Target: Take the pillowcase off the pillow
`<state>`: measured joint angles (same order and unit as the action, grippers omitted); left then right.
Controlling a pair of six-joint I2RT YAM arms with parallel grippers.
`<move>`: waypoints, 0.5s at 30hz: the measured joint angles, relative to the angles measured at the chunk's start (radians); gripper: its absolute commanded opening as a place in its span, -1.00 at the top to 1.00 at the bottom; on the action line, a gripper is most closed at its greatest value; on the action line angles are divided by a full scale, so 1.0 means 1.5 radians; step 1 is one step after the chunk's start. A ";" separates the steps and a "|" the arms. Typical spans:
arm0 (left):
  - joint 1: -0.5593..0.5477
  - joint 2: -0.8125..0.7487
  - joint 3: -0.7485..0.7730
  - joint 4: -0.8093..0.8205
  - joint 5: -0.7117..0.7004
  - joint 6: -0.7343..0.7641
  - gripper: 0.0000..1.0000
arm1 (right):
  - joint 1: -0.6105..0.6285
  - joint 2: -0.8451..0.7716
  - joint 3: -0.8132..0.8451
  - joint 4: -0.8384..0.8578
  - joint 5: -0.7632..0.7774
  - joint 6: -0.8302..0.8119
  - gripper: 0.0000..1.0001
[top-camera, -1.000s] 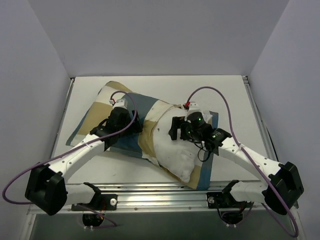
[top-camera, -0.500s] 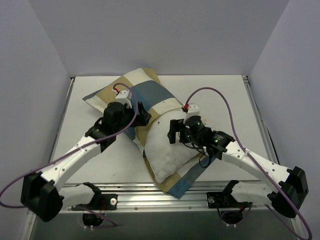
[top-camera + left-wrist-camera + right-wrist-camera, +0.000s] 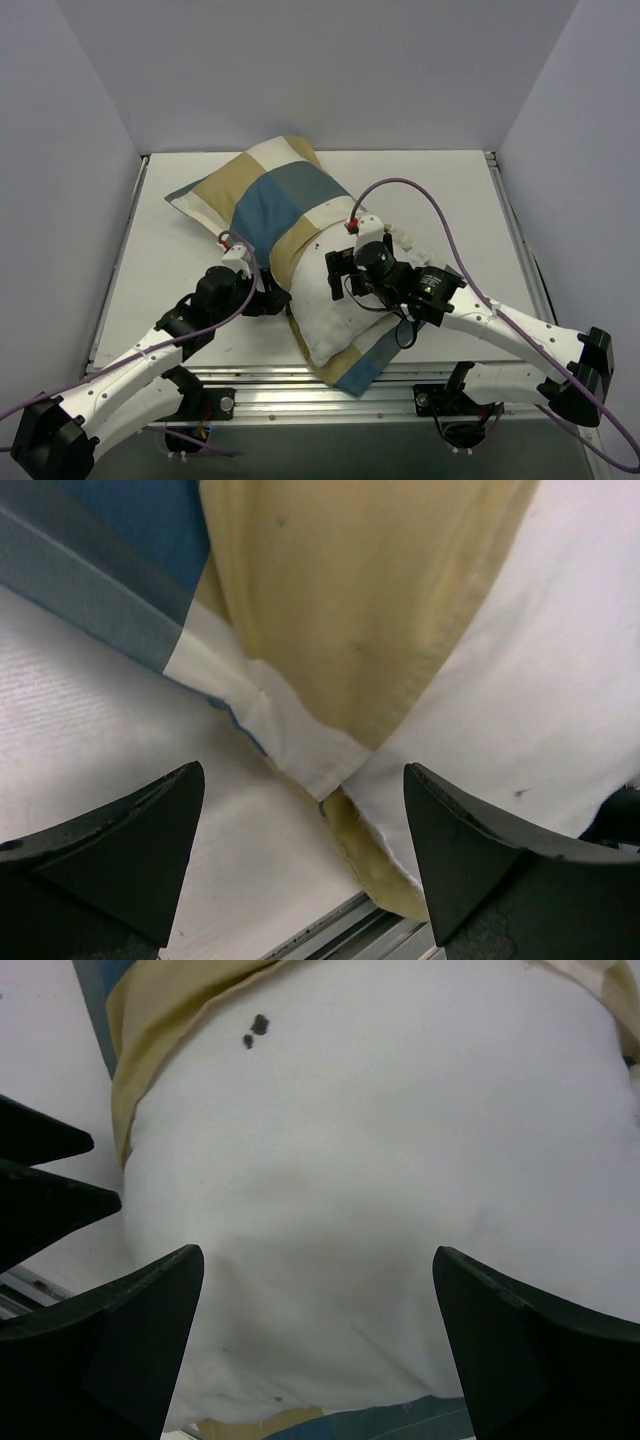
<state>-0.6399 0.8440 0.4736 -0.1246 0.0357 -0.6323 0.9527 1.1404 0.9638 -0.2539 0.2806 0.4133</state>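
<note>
The pillowcase (image 3: 270,195) lies slantwise on the white counter (image 3: 450,200) and covers the far part of the pillow (image 3: 335,310). The pillow's bare white end points to the metal rail (image 3: 320,385). The left arm reaches low, and its claw (image 3: 303,780) is spread beside the tan cloth edge. The right arm, with a purple cable (image 3: 420,195) looping over it, bends above the bare pillow. Its claw (image 3: 317,1260) is spread wide near two small dark spots (image 3: 254,1030).
</note>
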 measured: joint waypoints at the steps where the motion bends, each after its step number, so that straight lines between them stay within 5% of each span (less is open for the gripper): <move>1: -0.001 0.003 -0.010 0.001 0.003 -0.005 -0.75 | 0.010 0.005 0.004 -0.002 0.003 -0.005 -0.88; 15: -0.004 0.100 -0.038 0.108 0.037 -0.013 -0.16 | 0.151 0.132 0.075 -0.015 0.107 -0.014 -0.99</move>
<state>-0.6464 0.9936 0.4164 0.0376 0.0914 -0.6518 1.1793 1.3380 1.0767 -0.2760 0.4412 0.3916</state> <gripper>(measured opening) 0.613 0.994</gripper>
